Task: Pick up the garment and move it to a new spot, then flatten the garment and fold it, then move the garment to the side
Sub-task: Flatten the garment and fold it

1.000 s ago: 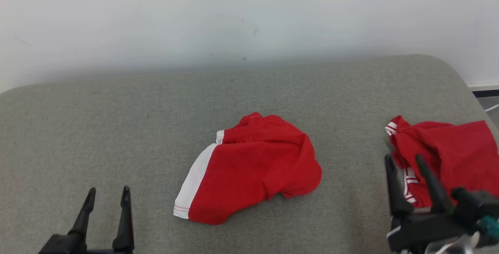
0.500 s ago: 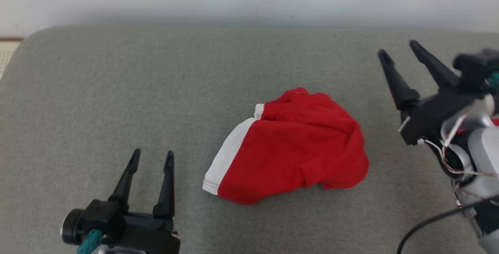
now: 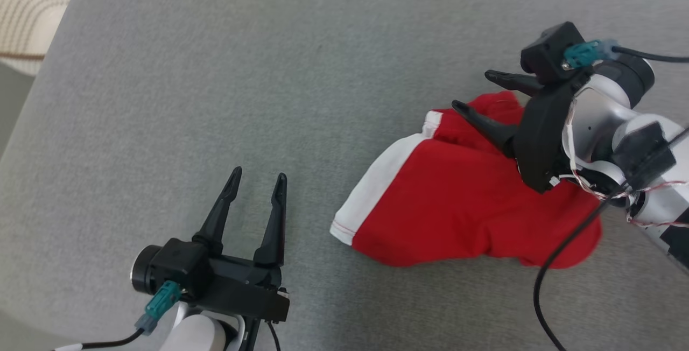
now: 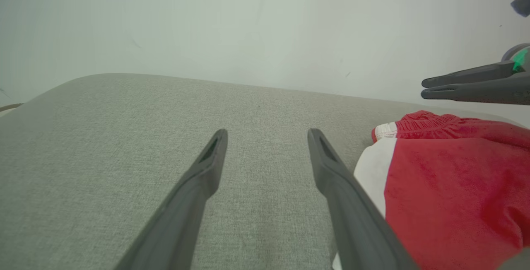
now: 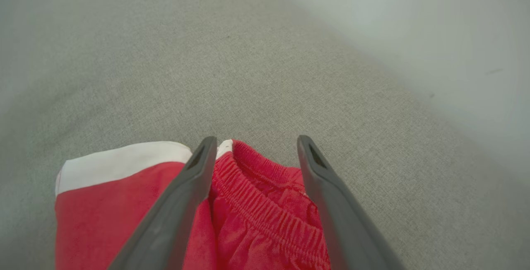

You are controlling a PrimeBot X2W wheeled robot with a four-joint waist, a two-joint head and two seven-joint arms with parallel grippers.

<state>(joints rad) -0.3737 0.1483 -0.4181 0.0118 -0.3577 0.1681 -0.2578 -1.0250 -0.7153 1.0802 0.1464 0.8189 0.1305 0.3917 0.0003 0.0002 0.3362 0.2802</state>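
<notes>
At the near left, the left gripper (image 3: 259,174) hovers low over the bare grey cushion (image 3: 215,60). Its two fingers are spread and hold nothing, and they point away from the robot. It sits near the garment's edge without touching it.

Right of centre lies the garment (image 3: 457,205), a pair of red shorts crumpled in a loose heap on the cushion. Its white stripe (image 3: 377,184) faces the left gripper, and its gathered waistband (image 5: 256,208) lies at the far end.

Over that far end hangs the right gripper (image 3: 472,89), fingers wide apart and empty, pointing leftward across the cloth. In the right wrist view the bunched waistband lies between the two fingers, near their tips. I cannot tell whether the tips touch the fabric yet.

This looks like the very first step, the pick-up, at the stage of lining up a grasp, since nothing is lifted. The next move probably calls for the right gripper to drop until its fingers straddle the waistband, then close on a good fold of cloth without biting into the cushion. The left gripper would likely need to slide right and take the striped hem, so the shorts can be carried between both arms to a free spot.
</notes>
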